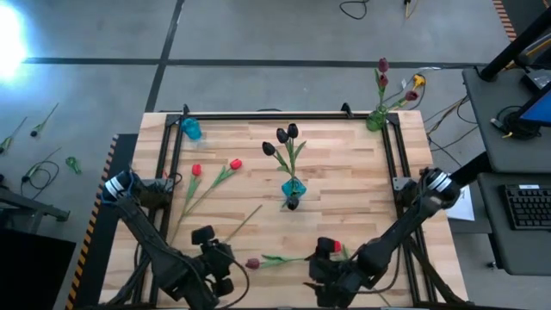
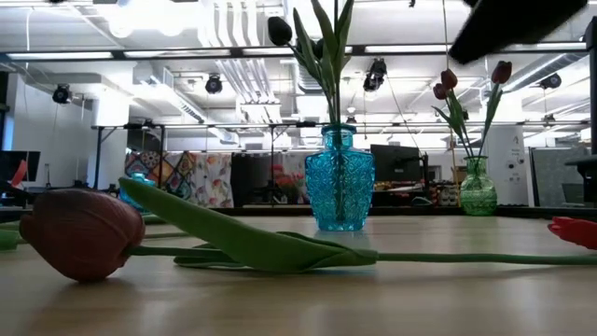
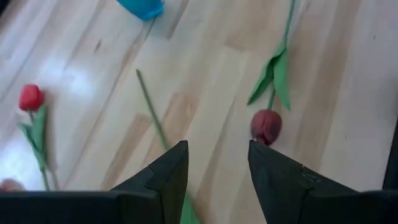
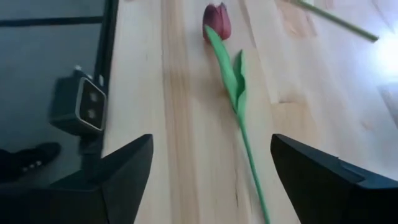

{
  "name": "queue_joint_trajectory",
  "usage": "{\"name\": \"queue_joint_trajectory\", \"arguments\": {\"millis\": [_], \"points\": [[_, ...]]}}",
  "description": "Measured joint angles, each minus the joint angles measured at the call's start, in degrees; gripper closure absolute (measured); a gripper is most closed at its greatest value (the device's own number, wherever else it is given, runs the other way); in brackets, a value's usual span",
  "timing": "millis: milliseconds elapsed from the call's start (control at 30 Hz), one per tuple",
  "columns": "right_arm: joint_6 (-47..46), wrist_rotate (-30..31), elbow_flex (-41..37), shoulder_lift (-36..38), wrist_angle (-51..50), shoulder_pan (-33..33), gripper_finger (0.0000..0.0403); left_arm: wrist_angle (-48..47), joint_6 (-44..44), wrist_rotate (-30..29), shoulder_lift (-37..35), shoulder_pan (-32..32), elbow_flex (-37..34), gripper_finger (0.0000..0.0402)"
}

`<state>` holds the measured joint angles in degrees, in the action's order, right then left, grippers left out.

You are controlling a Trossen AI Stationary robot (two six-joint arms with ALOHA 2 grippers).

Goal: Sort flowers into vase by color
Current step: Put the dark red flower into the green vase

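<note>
A maroon tulip (image 1: 252, 263) lies on its side near the table's near edge, its stem (image 4: 245, 137) running right. My right gripper (image 4: 211, 168) is open and hovers over that stem, one finger on either side, touching nothing. My left gripper (image 3: 214, 168) is open just left of the maroon head (image 3: 266, 126), above a stem (image 3: 152, 109). Two red tulips (image 1: 196, 170) (image 1: 235, 164) lie left of centre, and another red head (image 1: 327, 247) lies by my right gripper. The blue vase (image 1: 293, 189) holds black tulips. The green vase (image 1: 376, 120) holds maroon heads.
A small blue vase (image 1: 191, 129) stands at the far left corner. A small camera (image 4: 81, 109) sits at the near edge, left of my right gripper. Black frame rails (image 1: 172, 164) run along both sides of the table. Bare wood lies right of the blue vase.
</note>
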<state>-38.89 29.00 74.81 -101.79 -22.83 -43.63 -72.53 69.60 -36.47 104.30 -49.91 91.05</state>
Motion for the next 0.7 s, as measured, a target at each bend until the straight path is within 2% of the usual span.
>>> {"name": "queue_joint_trajectory", "arguments": {"millis": [167,300,533,700], "points": [[2.27,0.16,0.0,-5.44,5.16,1.9,0.0088,4.2,3.01,3.24,-2.58,-0.11,-8.26,0.0249],[5.6,-0.99,0.01,-8.43,12.3,5.3,0.0101,12.96,3.56,5.45,-5.56,0.54,-15.9,0.0249],[6.36,-5.36,0.02,-11.08,14.03,12.45,0.0128,26.22,10.21,6.23,-10.32,1.91,-27.21,0.025],[15.46,-11.73,0.02,-12.85,18.55,13.58,0.0147,30.16,13.28,5.94,-11.09,2.04,-31.97,0.025]]}}
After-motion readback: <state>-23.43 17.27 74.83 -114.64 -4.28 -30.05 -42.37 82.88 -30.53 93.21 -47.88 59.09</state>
